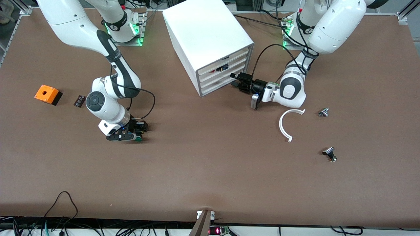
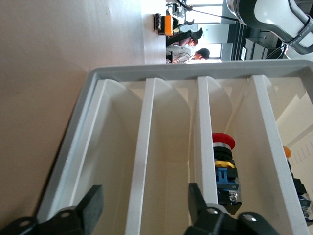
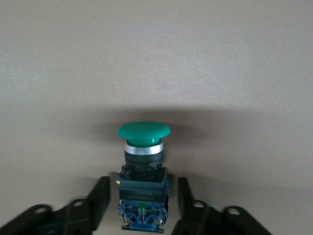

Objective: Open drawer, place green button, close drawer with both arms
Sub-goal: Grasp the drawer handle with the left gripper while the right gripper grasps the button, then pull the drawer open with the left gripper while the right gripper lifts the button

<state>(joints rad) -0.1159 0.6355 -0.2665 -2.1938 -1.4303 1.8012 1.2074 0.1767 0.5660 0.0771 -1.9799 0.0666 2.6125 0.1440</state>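
We had the cabinet [image 1: 210, 42] as our reference, standing near the robots' bases, all four drawer fronts flush. The left gripper [image 1: 239, 82] was level with the drawer [image 1: 223, 77] fronts, right in front of them. In the left wrist view its fingers [image 2: 90, 205] were spread, one on each side of a white drawer front, nothing pinched. A red-capped button [image 2: 223, 169] showed in the compartment beyond the next front.

The right gripper [image 1: 137, 132] was down at the table [image 1: 210, 177], well clear of the cabinet toward the right arm's end and nearer the front camera. The button [image 3: 143, 174] lay between its fingers [image 3: 98, 200], green cap pointing away from the wrist. Jaws were spread, with a gap each side of the black-blue body, not yet pinching.

Orange box [image 1: 48, 94] and a small dark part [image 1: 79, 101] lay toward the right arm's end of the table. A white curved strip [image 1: 287, 126] and two small metal parts [image 1: 324, 112] [image 1: 329, 154] lay toward the left arm's end, nearer the front camera than the cabinet.
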